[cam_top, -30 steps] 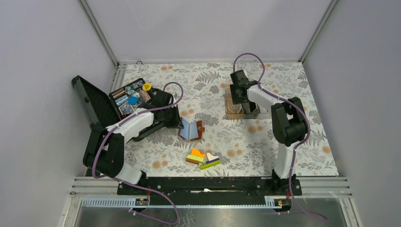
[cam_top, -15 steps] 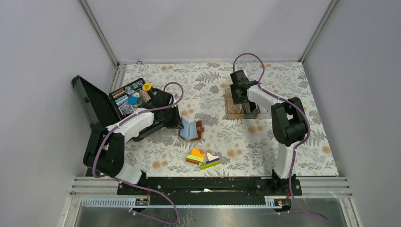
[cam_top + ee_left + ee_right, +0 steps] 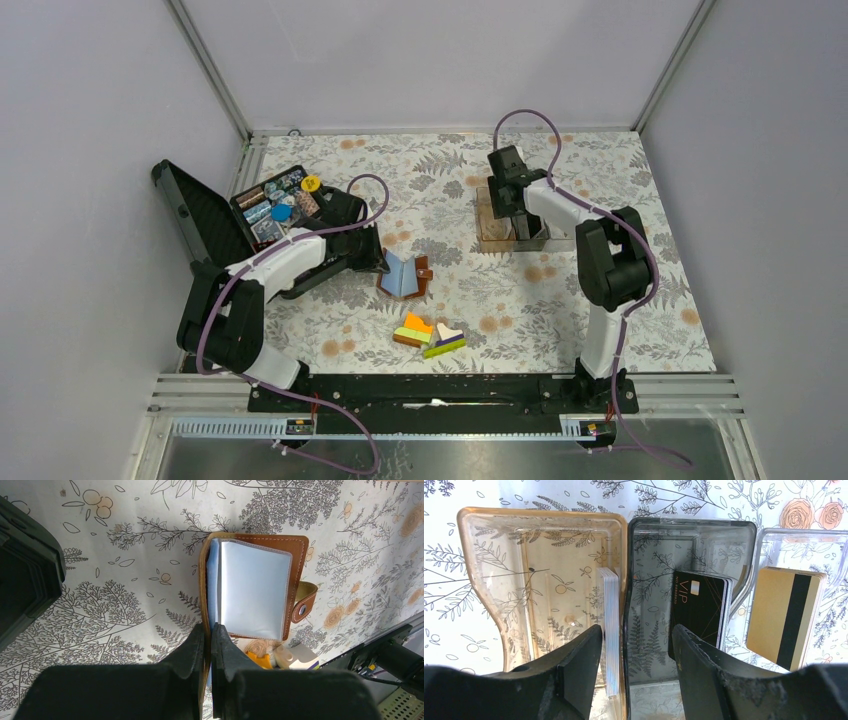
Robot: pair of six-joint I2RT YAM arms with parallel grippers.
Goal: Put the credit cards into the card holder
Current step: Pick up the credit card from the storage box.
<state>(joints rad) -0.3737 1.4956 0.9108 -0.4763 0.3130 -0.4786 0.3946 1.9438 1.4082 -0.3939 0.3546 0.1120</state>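
The brown leather card holder [image 3: 295, 555] lies open on the floral table, clear inner sleeves [image 3: 252, 592] showing; it also shows in the top view [image 3: 404, 274]. My left gripper [image 3: 207, 632] is shut on the holder's left cover edge. My right gripper [image 3: 636, 635] is open above the compartment boxes [image 3: 510, 225]. Its jaws straddle the wall between the amber and the dark box. A stack of grey cards [image 3: 610, 630] stands on edge in the amber box, beside the left finger. Black cards [image 3: 699, 610] stand in the dark box. Tan cards [image 3: 786, 615] with a black stripe lie in the clear box.
An open black tool case [image 3: 275, 215] with small parts lies at the left, close to my left arm. Coloured blocks [image 3: 428, 335] lie in front of the holder. The enclosure walls stand close around the table.
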